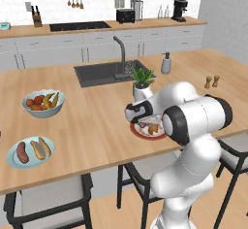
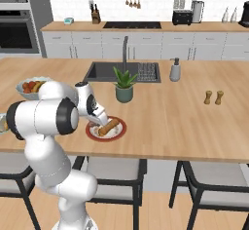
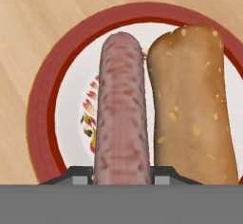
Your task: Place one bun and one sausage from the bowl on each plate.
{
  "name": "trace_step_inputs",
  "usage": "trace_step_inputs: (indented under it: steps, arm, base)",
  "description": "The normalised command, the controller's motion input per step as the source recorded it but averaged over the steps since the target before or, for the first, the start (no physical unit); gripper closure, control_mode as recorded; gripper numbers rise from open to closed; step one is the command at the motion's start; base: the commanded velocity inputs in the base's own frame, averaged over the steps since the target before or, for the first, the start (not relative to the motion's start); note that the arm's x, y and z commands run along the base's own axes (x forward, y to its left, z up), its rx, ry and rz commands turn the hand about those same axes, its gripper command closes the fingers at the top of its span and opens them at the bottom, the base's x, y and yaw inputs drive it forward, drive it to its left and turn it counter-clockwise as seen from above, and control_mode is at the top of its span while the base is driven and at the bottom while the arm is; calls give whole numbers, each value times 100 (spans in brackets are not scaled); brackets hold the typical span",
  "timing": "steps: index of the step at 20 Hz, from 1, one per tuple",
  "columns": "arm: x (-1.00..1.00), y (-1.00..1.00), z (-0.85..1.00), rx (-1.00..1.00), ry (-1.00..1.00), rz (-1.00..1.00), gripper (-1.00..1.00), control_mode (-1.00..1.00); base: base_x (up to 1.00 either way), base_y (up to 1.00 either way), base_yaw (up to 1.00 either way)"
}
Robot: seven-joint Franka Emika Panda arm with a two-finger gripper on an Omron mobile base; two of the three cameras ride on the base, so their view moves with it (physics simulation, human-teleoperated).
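My gripper (image 3: 121,176) is shut on a pink sausage (image 3: 121,114), held lengthwise between the finger tips low over the white plate with a red rim (image 3: 47,90). A tan bun (image 3: 192,104) lies on that plate right beside the sausage. From the left base view, the gripper (image 1: 141,121) hangs over this plate (image 1: 140,133) near the island's front edge; the right base view shows the plate (image 2: 119,129) and the bun (image 2: 109,126) too. The pale blue plate (image 1: 12,161) at the left holds a sausage (image 1: 22,152) and a bun (image 1: 41,148). The bowl is in view.
A white fruit bowl (image 1: 43,107) stands behind the blue plate. A potted plant (image 2: 124,85) stands just behind the red-rimmed plate, with the sink (image 2: 102,70), a soap dispenser (image 2: 175,70) and two small shakers (image 2: 214,97) further off. Chairs stand below the counter's edge.
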Motion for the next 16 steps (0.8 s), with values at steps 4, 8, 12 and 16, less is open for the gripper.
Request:
trace_step_inputs:
  steps: [4, 8, 12, 16]
  arm:
    - [2, 0, 0, 0, 0, 0, -100, -100]
    - [-16, -6, 0, 0, 0, 0, -100, -100]
    - [-15, 0, 4, 0, 0, 0, -100, -100]
    - [-2, 0, 41, -2, 0, 1, -100, -100]
  base:
    - [0, 0, 0]
    - [0, 0, 0]
    - [0, 0, 0]
    - [0, 0, 0]
